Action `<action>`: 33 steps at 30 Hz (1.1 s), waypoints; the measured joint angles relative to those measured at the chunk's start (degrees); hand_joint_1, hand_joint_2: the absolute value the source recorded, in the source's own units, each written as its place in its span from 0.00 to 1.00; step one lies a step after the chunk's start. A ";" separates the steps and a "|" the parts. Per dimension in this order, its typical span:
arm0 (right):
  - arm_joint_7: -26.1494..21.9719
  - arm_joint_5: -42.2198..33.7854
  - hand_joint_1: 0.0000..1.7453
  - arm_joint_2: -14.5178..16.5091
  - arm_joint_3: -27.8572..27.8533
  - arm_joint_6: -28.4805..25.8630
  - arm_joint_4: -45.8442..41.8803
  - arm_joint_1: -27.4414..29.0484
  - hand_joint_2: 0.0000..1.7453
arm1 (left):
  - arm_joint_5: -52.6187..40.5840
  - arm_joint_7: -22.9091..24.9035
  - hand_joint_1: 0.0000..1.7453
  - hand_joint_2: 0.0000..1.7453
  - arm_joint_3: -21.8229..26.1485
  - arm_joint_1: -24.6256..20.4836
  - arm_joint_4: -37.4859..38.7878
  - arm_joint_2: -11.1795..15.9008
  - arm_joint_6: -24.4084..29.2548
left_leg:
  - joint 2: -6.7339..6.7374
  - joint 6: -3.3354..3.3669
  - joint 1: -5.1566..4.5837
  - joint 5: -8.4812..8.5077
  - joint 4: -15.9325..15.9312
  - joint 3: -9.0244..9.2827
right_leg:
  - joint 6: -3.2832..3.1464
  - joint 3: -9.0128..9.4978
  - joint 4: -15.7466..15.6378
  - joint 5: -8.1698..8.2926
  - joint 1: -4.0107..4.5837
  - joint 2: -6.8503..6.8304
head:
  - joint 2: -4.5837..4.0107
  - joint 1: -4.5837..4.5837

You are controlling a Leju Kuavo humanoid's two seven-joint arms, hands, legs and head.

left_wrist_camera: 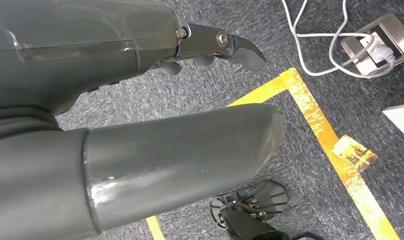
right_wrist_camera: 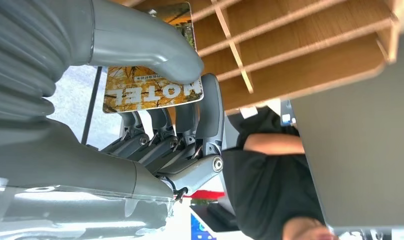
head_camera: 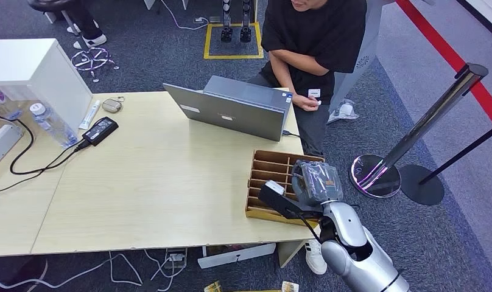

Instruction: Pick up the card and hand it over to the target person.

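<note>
My right hand (head_camera: 313, 182) is over the near right end of the wooden slotted box (head_camera: 274, 164), at the table's right corner. The right wrist view shows this hand (right_wrist_camera: 155, 145) pinching a yellow-brown printed card (right_wrist_camera: 150, 90) between thumb and fingers, just off the box's dividers (right_wrist_camera: 300, 55). A person in a black shirt (head_camera: 316, 36) sits behind the table's far right corner, beside a grey laptop (head_camera: 237, 109), with a small white item in one hand. My left hand (left_wrist_camera: 155, 165) hangs over the carpet and holds nothing, its fingers apart.
A power adapter (head_camera: 100, 129), cables, a water bottle (head_camera: 52, 125) and a white cabinet (head_camera: 30, 70) occupy the table's left. A chrome stanchion (head_camera: 414, 140) stands to the right. On the floor lie yellow tape (left_wrist_camera: 325, 135), a loose card (left_wrist_camera: 354, 152) and a power strip (left_wrist_camera: 377, 45).
</note>
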 joint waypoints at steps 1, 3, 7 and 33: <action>0.04 -0.01 0.83 -0.16 -0.11 0.08 -0.42 -0.05 1.00 | 0.02 0.05 0.00 0.00 0.00 0.01 0.00 -0.09 -0.07 | -0.01 0.01 0.00 -0.01 0.02 -0.01 | 0.00 -0.01 0.01 -0.01 0.00 0.00 | 0.00 0.00; 0.14 0.06 0.83 -0.28 -0.19 0.13 -0.70 -0.08 1.00 | 0.02 0.09 0.00 0.00 -0.01 0.02 -0.01 -0.16 -0.08 | -0.03 0.02 0.01 -0.02 0.03 -0.01 | -0.01 -0.01 0.02 -0.02 0.01 0.02 | 0.00 0.00; 0.53 0.34 0.82 -0.98 -0.58 0.43 -2.66 -0.44 1.00 | 0.10 0.17 0.00 0.00 0.02 0.01 0.06 -0.46 -0.12 | 0.00 0.00 -0.01 0.02 -0.02 0.02 | 0.00 0.02 -0.03 0.02 -0.01 0.00 | 0.00 0.00; -0.91 -6.72 0.88 -2.51 2.33 4.54 17.44 -24.28 1.00 | -1.63 -0.25 0.00 0.00 -2.01 -0.11 0.12 -0.51 -0.83 | 0.17 -0.01 0.01 0.07 -0.08 0.11 | 0.02 0.08 -0.08 0.13 0.01 0.16 | 0.00 0.00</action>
